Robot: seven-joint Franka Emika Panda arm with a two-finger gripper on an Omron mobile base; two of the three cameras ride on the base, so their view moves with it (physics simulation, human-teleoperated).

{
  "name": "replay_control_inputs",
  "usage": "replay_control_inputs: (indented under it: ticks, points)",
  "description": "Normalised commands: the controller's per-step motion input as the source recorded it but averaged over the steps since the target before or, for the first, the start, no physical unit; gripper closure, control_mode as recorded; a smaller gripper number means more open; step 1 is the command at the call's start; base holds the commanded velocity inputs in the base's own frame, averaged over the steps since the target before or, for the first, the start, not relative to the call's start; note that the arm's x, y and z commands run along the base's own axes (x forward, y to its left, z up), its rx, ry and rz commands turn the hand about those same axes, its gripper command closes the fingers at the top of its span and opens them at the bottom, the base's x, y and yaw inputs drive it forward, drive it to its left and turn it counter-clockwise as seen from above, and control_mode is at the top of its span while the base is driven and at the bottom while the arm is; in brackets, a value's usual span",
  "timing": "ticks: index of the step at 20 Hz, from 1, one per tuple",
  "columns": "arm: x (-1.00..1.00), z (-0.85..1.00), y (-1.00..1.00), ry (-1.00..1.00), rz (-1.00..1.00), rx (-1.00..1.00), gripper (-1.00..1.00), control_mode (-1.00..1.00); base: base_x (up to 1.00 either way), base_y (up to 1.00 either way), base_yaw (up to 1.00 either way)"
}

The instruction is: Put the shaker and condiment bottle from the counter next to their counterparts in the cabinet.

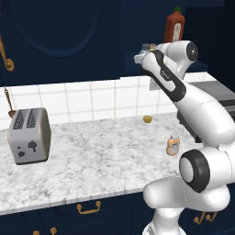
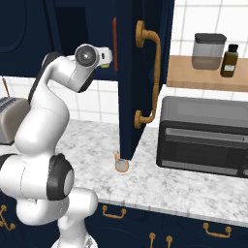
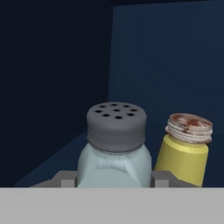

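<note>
The white marbled counter (image 1: 92, 151) carries a silver toaster (image 1: 29, 136) at its left end, standing well back from the front edge with its lever side facing out. Toward the tiled wall lies a small yellow item (image 1: 147, 119), too small to identify. The squat peach-orange condiment bottle (image 1: 172, 146) stands upright nearer the front edge, well apart from the toaster. A dark microwave (image 2: 205, 135) sits on the counter's right part. Inside the cabinet, the navy shelf (image 3: 65, 159) bears the yellow shaker (image 3: 186, 148), with the blue-grey shaker (image 3: 115, 148) just beside it.
</note>
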Motion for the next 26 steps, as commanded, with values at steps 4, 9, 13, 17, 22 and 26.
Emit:
replay_control_inputs:
  ticks: [4, 9, 13, 17, 22, 26]
  points:
    - [0.18, 0.00, 0.00, 0.00, 0.00, 0.00, 1.00, -1.00, 0.00, 0.00, 0.00]
    - [0.22, 0.00, 0.01, 0.00, 0.00, 0.00, -1.00, -1.00, 0.00, 0.00, 0.00]
    - [0.16, 0.00, 0.02, 0.00, 0.00, 0.00, -1.00, -1.00, 0.00, 0.00, 0.00]
    - [0.01, 0.00, 0.00, 0.00, 0.00, 0.00, -1.00, -1.00, 0.00, 0.00, 0.00]
    - [-0.01, 0.00, 0.00, 0.00, 0.00, 0.00, -1.00, -1.00, 0.00, 0.00, 0.00]
    - [-0.27, 0.00, 0.01, -0.07, 0.01, -0.05, -1.00, -1.00, 0.00, 0.00, 0.00]
